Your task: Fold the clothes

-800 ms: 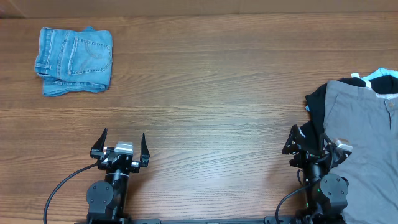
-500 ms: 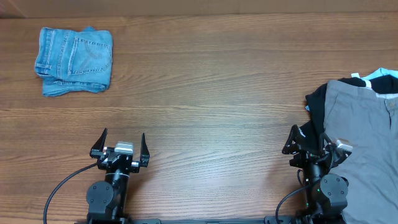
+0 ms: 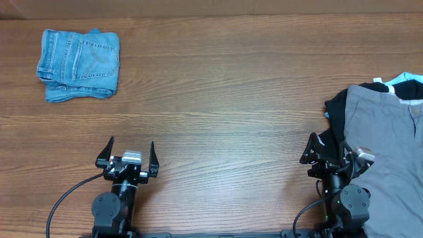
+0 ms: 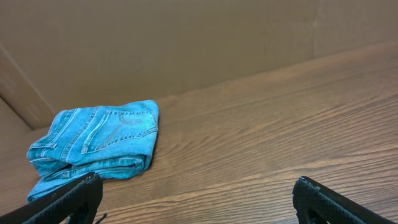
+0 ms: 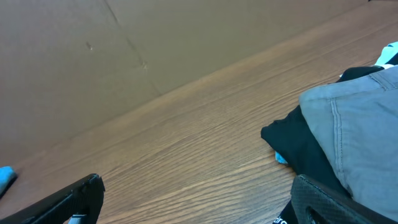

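Both arms sit folded back at the near edge of the brown wood-grain worktop (image 3: 231, 99), bases close to the edge, wrists pointing toward the far side. The left pincer (image 3: 131, 142) has its two black fingers spread wide with nothing between them; its wrist view looks across bare wood to the folded light-blue denim garment (image 4: 96, 140), which lies well apart at the far left corner. The right pincer (image 3: 328, 144) is likewise spread wide and holds nothing; its right-side finger appears at the edge of the clothing pile, contact not discernible. The grey-olive cotton shorts (image 3: 386, 152) lie spread at the right edge of the worktop, partly out of the overhead view, on top of a black t-shirt (image 3: 337, 112) whose pale-blue collar (image 3: 410, 86) shows at the far side. In the right wrist view the shorts' seamed edge overlaps the black fabric.
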